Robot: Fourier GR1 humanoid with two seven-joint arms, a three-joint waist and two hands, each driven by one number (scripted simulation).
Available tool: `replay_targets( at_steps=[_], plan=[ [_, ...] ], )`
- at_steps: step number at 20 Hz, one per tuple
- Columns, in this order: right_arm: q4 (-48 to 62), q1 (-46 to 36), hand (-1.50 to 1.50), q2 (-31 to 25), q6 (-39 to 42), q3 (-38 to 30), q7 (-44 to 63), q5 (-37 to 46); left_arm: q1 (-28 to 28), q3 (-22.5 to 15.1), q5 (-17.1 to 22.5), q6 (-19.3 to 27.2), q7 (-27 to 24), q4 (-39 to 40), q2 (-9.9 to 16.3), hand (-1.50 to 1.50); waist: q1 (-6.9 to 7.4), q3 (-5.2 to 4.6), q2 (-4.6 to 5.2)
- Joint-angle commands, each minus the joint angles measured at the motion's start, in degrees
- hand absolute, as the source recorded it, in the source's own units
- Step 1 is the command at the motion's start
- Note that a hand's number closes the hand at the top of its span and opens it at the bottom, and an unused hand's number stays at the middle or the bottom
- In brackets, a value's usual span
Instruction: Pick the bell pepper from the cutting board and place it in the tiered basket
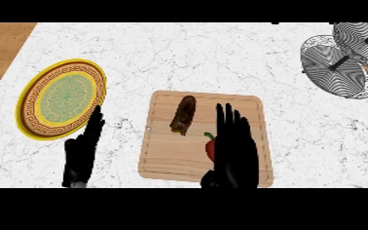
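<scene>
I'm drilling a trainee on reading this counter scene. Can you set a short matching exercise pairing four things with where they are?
Things:
1. bell pepper
2. plate
3. tiered basket
4. left hand

Places:
A. far right of the counter
B. on the cutting board, partly hidden by the right hand
C. left of the cutting board, below the plate in the picture
D. left part of the counter

Pairs: 1-B, 2-D, 3-A, 4-C

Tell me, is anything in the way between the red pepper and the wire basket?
Yes, the right hand. The bell pepper lies on the cutting board, partly hidden by the right hand. Beyond the hand and the board, only bare counter lies between it and the tiered basket, far right.
</scene>
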Motion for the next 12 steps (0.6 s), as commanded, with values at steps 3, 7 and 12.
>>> replay_targets(
  at_steps=[3, 7, 12],
  plan=[
    [2.24, -0.48, -1.5, 3.95, 10.39, 0.13, 13.66, -1.09, -2.81, 0.06, -0.53, 0.38, 1.61, 3.07, -1.57, 0.0, -0.75, -0.26, 0.17],
    [3.85, -0.91, -1.5, 4.01, 11.27, -3.05, 12.95, -2.42, -0.75, 0.26, -1.36, 0.81, 0.83, 2.09, -1.05, 0.0, -0.22, -0.2, 0.13],
    [7.92, -3.49, -1.5, 4.03, 11.01, -6.8, 10.46, -4.2, -1.37, 1.62, -0.62, -1.39, -0.13, 3.16, -0.35, 0.0, -0.06, -0.18, 0.22]
  ],
)
